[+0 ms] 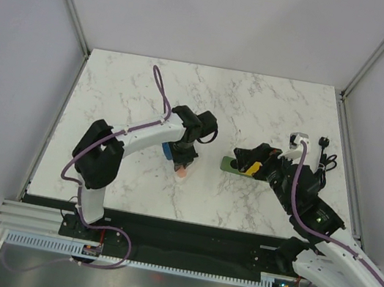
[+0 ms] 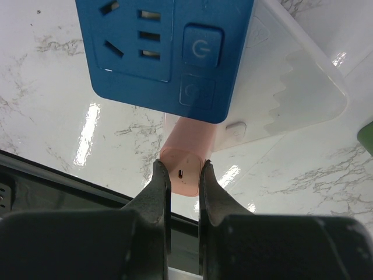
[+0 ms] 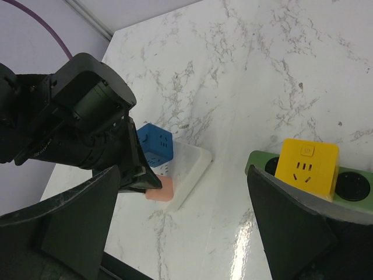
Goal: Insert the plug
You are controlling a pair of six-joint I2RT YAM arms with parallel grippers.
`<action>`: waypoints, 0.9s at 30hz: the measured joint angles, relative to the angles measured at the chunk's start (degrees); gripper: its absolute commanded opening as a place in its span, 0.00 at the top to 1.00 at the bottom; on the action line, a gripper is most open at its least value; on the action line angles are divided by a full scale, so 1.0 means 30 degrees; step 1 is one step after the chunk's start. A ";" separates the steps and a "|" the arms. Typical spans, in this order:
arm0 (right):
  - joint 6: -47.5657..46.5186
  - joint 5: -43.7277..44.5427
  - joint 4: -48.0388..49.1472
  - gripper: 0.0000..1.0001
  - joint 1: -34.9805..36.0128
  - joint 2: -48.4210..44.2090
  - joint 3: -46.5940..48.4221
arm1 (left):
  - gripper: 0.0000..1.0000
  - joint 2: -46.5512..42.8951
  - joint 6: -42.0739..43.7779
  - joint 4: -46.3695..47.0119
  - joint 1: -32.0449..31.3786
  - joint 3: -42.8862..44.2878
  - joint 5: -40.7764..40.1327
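Note:
The yellow plug (image 3: 307, 168) stands upright on the dark green socket strip (image 3: 353, 185), its pin holes facing me. My right gripper (image 3: 186, 233) is wide open with bare marble between its fingers; the plug sits just past the tip of the right finger (image 3: 297, 227). From above, the right gripper (image 1: 247, 167) hovers over the strip (image 1: 229, 166) and the plug (image 1: 252, 167). My left gripper (image 2: 183, 175) is shut on a pink block (image 2: 182, 169) at the near end of a white base (image 2: 303, 87). A blue cube (image 2: 163, 52) sits on that base.
The left arm's black wrist (image 3: 87, 116) fills the left of the right wrist view, above the blue cube (image 3: 152, 143) and white base (image 3: 192, 166). A black plug with a thin cord (image 1: 323, 148) lies at the right rear.

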 measured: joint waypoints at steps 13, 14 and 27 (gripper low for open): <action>-0.0007 0.0291 -0.0306 0.02 0.0000 -0.0270 -0.0073 | 0.79 -0.0284 -0.0058 0.0291 -0.0029 -0.0313 -0.0153; -0.0007 0.0299 -0.0372 0.02 0.0000 -0.0270 -0.0073 | 0.61 -0.0211 0.0044 0.0175 -0.0044 -0.0197 -0.0182; 0.0007 0.0284 -0.0787 0.02 0.0000 -0.0262 -0.0051 | 0.00 -0.1013 0.1872 -0.0750 -0.0299 0.1945 -0.1188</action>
